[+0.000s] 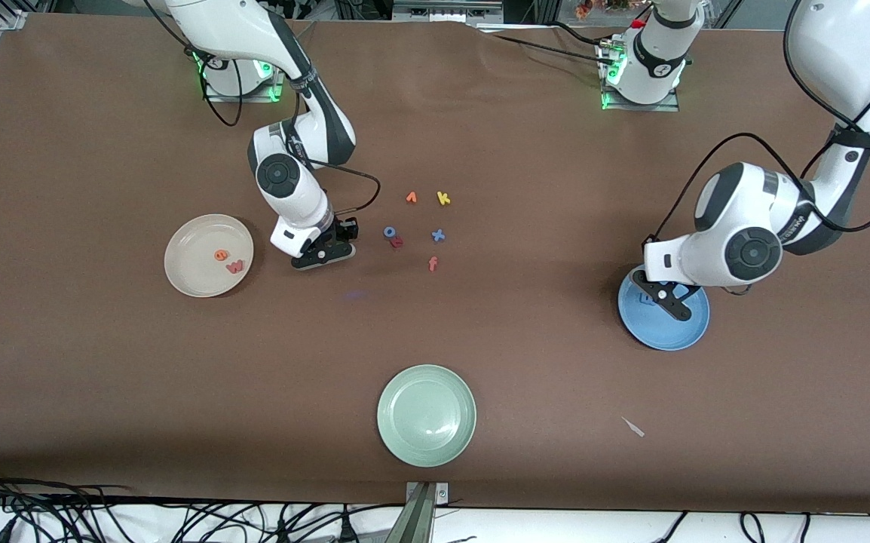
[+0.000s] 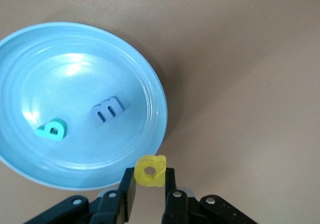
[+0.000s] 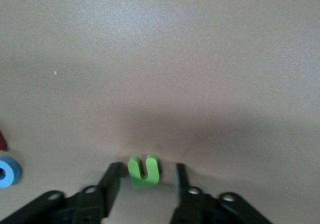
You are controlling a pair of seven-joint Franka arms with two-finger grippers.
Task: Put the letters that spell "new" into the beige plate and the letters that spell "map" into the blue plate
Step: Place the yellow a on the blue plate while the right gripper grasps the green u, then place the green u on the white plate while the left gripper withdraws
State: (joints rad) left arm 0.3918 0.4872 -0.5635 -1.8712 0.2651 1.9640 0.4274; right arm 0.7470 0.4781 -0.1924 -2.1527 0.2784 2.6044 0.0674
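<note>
While the left end effector hangs over the blue plate, clenched on the yellow "a", the "m" and "b" lie inside. The right end effector, fingers apart, straddles the green "n" on the desk. The "e" and "w" sit in the beige plate.

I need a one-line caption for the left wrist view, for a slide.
Left end effector holds the yellow "a" at the blue plate rim; "m" and "b" lie inside.
</note>
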